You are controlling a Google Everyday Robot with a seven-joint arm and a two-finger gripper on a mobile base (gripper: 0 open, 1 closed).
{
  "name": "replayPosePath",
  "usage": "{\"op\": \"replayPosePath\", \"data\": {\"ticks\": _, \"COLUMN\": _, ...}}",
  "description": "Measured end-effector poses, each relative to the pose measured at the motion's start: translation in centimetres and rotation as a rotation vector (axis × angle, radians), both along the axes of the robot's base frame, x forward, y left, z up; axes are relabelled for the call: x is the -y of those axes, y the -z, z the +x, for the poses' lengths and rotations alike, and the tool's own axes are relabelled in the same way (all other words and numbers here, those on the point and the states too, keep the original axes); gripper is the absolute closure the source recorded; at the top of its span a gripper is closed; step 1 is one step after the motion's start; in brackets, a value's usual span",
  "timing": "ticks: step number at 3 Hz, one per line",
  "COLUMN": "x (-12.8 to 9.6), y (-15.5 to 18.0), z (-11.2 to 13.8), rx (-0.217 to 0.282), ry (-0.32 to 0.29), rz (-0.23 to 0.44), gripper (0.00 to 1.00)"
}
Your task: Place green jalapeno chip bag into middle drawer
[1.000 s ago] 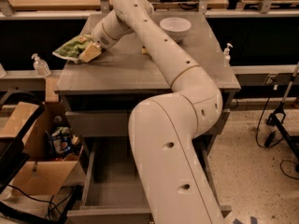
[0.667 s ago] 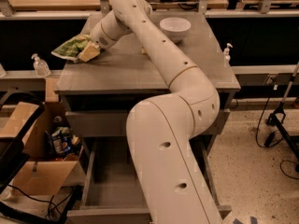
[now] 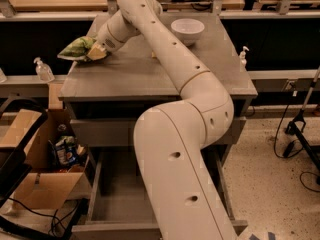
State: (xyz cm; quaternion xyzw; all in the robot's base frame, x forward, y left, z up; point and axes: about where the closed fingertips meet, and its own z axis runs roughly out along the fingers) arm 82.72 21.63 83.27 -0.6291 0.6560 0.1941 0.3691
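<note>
The green jalapeno chip bag (image 3: 75, 47) is a shiny green foil bag at the far left edge of the grey tabletop (image 3: 150, 76), sticking out past its left side. My gripper (image 3: 96, 52) is at the bag's right end and is shut on it, holding it just above the surface. My arm reaches from the lower middle up and over the table to it. The middle drawer (image 3: 117, 186) stands pulled open low below the table. Its grey floor is bare, and my arm hides its right part.
A white bowl (image 3: 187, 30) sits at the back of the tabletop. A pump bottle (image 3: 42, 70) stands on the left ledge and a small one (image 3: 243, 55) at the table's right edge. An open cardboard box (image 3: 32, 154) with snack packets is on the floor at left.
The gripper and the bag have shifted very slightly at the table's left edge. Nothing else has moved.
</note>
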Motion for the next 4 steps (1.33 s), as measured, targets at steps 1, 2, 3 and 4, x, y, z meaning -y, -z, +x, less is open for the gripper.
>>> {"op": "replayPosePath", "data": {"ticks": 1, "x": 0.2, "y": -2.0, "z": -0.4, "rx": 0.034, "ry": -0.006, "rz": -0.033, "gripper": 1.0}}
{"op": "replayPosePath", "data": {"ticks": 2, "x": 1.4, "y": -6.9, "z": -1.7, "rx": 0.11, "ry": -0.012, "rz": -0.071, "gripper": 1.0}}
{"op": "replayPosePath", "data": {"ticks": 3, "x": 3.3, "y": -11.9, "z": -4.0, "rx": 0.17, "ry": 0.0, "rz": -0.081, "gripper": 1.0}}
{"op": "replayPosePath", "data": {"ticks": 4, "x": 8.1, "y": -18.1, "z": -7.0, "rx": 0.235, "ry": 0.08, "rz": 0.001, "gripper": 1.0}}
